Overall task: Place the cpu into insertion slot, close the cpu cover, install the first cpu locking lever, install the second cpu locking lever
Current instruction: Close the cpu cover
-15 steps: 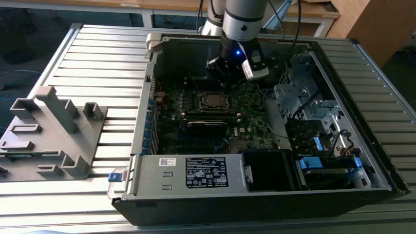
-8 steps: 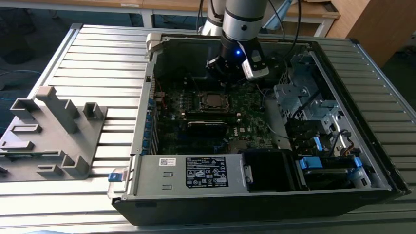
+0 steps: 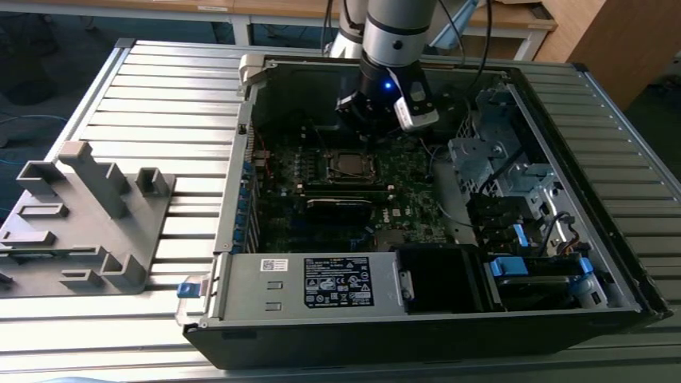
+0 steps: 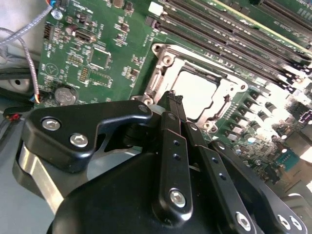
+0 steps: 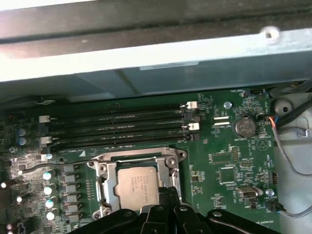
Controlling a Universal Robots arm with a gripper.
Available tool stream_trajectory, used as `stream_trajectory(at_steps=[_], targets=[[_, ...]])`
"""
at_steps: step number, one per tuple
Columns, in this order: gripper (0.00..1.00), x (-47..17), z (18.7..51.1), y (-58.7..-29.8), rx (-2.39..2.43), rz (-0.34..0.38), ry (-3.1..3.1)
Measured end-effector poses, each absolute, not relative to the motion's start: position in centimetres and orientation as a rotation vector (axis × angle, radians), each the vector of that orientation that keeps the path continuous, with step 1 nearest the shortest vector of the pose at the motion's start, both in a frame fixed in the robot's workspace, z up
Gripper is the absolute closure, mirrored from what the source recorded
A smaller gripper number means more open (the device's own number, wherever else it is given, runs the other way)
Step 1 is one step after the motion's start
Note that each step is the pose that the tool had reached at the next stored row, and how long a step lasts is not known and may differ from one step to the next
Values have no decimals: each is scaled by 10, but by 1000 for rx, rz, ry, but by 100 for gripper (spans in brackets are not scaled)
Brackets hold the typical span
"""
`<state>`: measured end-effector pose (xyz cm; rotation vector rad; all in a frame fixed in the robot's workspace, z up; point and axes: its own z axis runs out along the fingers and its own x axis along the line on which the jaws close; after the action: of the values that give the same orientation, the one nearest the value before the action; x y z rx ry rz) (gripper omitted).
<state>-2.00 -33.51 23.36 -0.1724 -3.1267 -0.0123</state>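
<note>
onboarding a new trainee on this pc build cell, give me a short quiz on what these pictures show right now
1. True or false: the cpu already lies in its socket on the motherboard.
2. Pick one. The end effector is closest to: A) the power supply, B) the cpu cover, C) the drive bays.
3. Fill in the gap: in both wrist views the end effector's jaws stand ___ (open or shut).

Key: 1 true; 2 B; 3 shut.
</note>
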Motion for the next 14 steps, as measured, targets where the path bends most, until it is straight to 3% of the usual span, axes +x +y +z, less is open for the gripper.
stream_trajectory(at_steps=[14], targets=[[89, -35, 226, -336, -129, -13, -3132]])
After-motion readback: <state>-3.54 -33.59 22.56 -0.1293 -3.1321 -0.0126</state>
